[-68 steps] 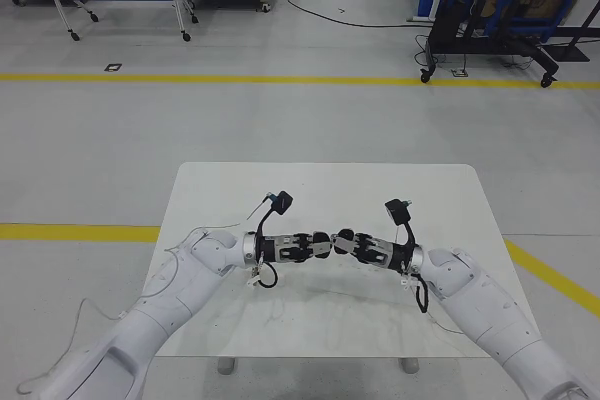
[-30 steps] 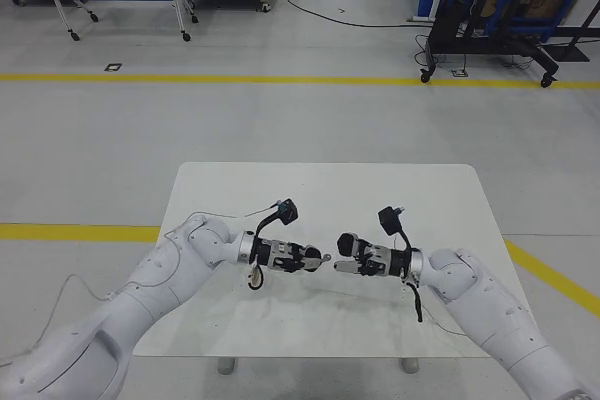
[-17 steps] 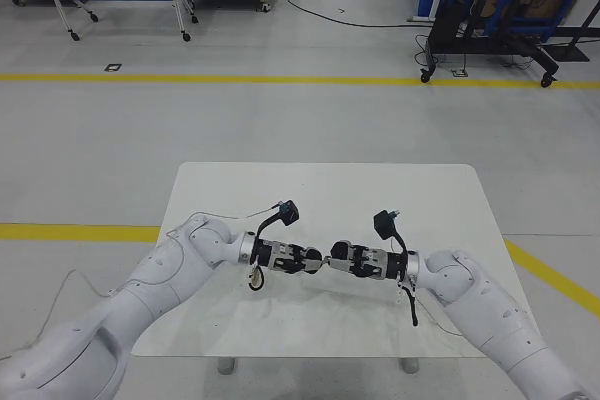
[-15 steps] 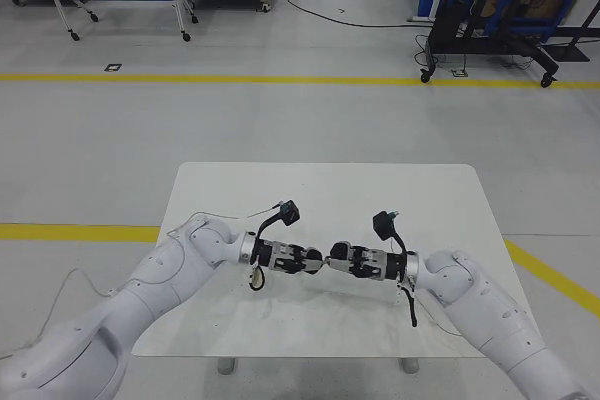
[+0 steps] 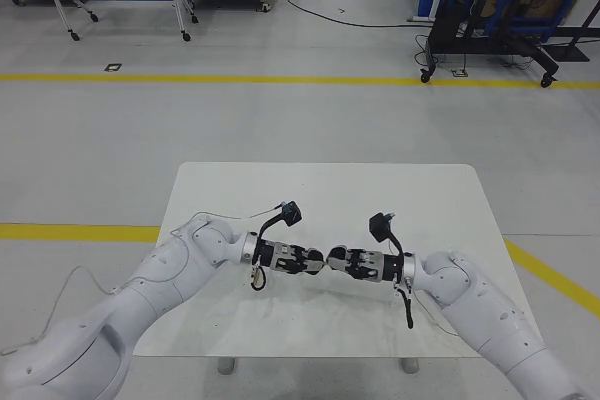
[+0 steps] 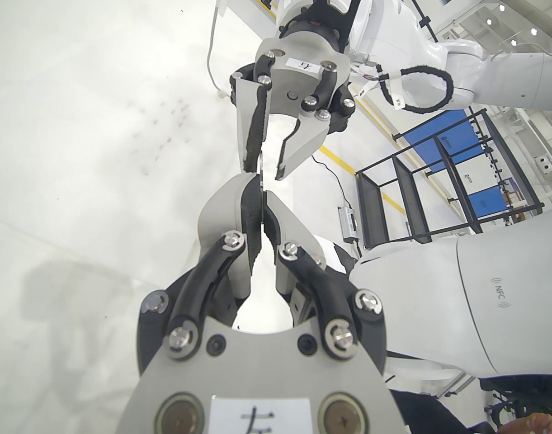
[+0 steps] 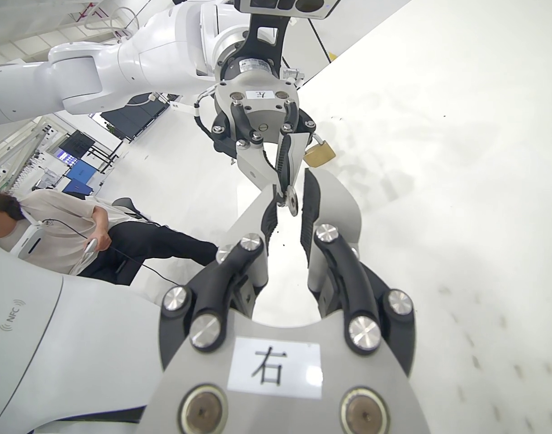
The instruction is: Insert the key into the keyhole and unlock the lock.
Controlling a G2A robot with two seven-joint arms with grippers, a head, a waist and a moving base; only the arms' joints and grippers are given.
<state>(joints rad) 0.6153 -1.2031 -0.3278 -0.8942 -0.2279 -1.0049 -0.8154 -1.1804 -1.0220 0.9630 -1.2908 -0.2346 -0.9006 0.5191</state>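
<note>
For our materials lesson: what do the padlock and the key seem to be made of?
The padlock: probably brass, judging by its yellow-gold, dull-sheened body. The key: silvery metal, perhaps steel or plated, judging by its bright grey, reflective round head.

We see the two grippers meet tip to tip over the middle of the table [image 5: 430,190], toward its front edge. The left gripper [image 6: 260,191] comes from the left edge, the right gripper [image 7: 289,188] from the right, with the key [image 7: 293,203] between them. The lock [image 7: 320,153] is just beside the left gripper.

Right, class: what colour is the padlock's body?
Brass-gold; the padlock shows best in the right wrist view.
</note>
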